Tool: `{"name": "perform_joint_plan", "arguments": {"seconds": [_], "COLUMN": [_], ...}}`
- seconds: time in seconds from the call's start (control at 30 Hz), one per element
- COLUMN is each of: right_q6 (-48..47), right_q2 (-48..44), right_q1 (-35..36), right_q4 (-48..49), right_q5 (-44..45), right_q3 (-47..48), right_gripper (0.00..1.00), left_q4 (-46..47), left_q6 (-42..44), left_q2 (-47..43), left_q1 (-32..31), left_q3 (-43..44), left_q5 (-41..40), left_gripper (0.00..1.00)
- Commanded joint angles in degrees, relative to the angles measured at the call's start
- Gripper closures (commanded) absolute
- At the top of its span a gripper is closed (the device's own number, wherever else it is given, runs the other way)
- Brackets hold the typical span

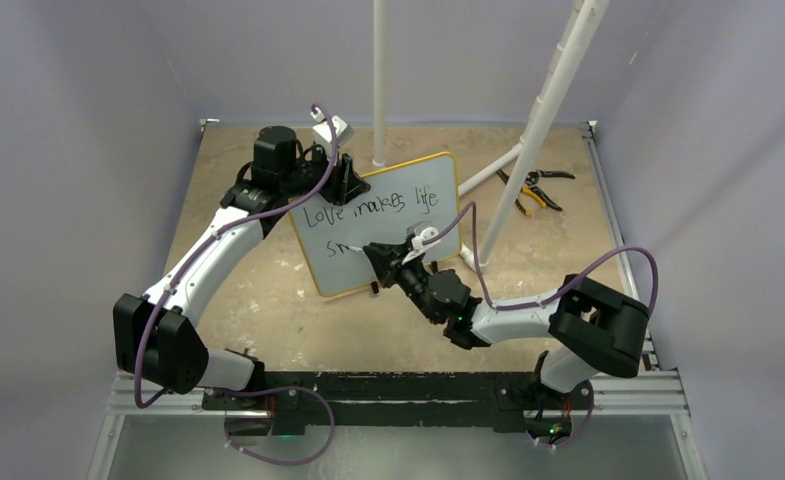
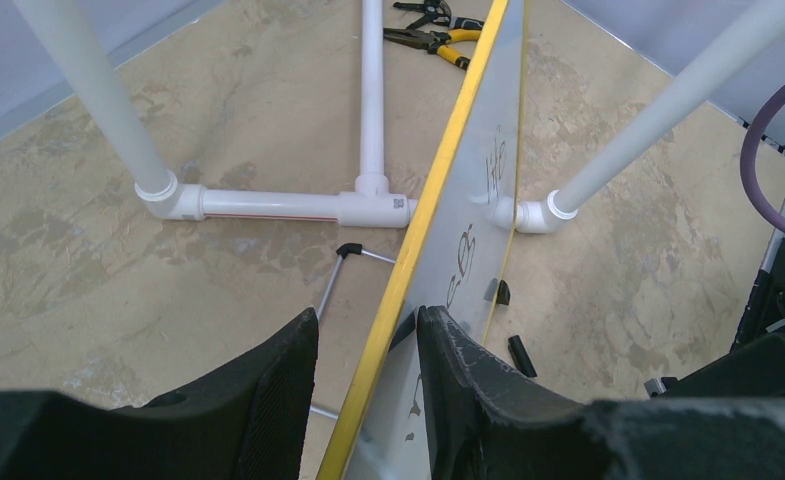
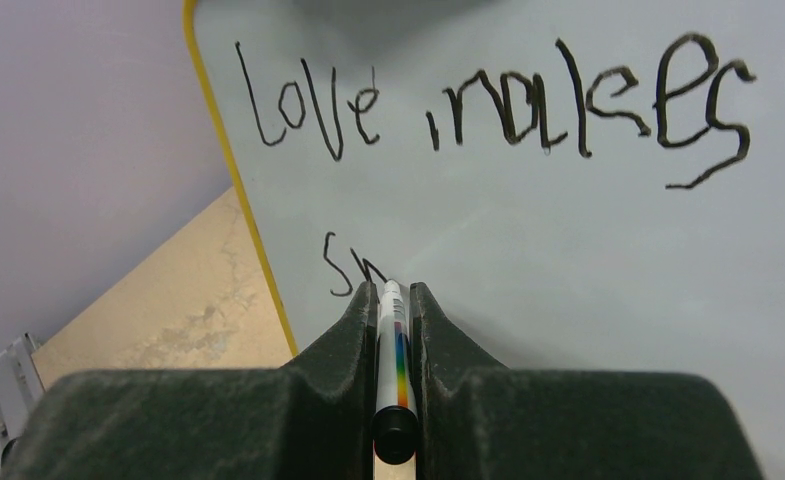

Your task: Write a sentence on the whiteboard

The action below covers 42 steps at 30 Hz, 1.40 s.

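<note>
The whiteboard has a yellow frame and stands tilted at mid-table. It reads "Love makes life", with "Sn" begun on a second line. My left gripper is at its top edge, a bit left of centre. In the left wrist view the left gripper straddles the board's yellow edge, one finger against the written face. My right gripper is shut on a white marker with a rainbow stripe. The marker's tip touches the board just right of "Sn".
A white PVC pipe frame stands behind the board, with its base tee on the table. Yellow-handled pliers lie at the back right. The board's wire stand leg and small black pieces are nearby. Walls enclose the table.
</note>
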Motion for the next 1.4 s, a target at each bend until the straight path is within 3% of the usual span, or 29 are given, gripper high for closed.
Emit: {"name": "perform_joint_plan", "arguments": {"seconds": [0.0, 0.6, 0.87, 1.1, 1.37], "right_q6": [-2.4, -2.5, -3.1, -1.4, -1.6], "right_q2": [-1.0, -0.9, -4.0, -9.3, -7.6], "right_q1": [-0.9, -1.0, -1.1, -1.1, -2.0], "right_q4": [2.1, 1.7, 2.7, 1.2, 1.8], "right_q5": [2.5, 1.4, -4.3, -3.5, -4.4], "right_q3": [3.7, 4.2, 2.5, -1.5, -1.6], "right_gripper": [1.0, 1.0, 1.0, 1.0, 1.0], "left_q4": [-0.1, 0.1, 0.1, 0.2, 0.1], "left_q6": [-1.2, -1.3, -1.3, -1.4, -1.3], "left_q2": [0.2, 0.3, 0.5, 0.6, 0.8], "left_q1": [0.2, 0.2, 0.2, 0.2, 0.2], "left_q3": [-0.5, -0.7, -0.8, -0.8, -0.8], "left_q5": [2.1, 2.5, 2.5, 2.2, 2.1], "left_gripper": [0.93, 0.92, 0.92, 0.93, 0.93]}}
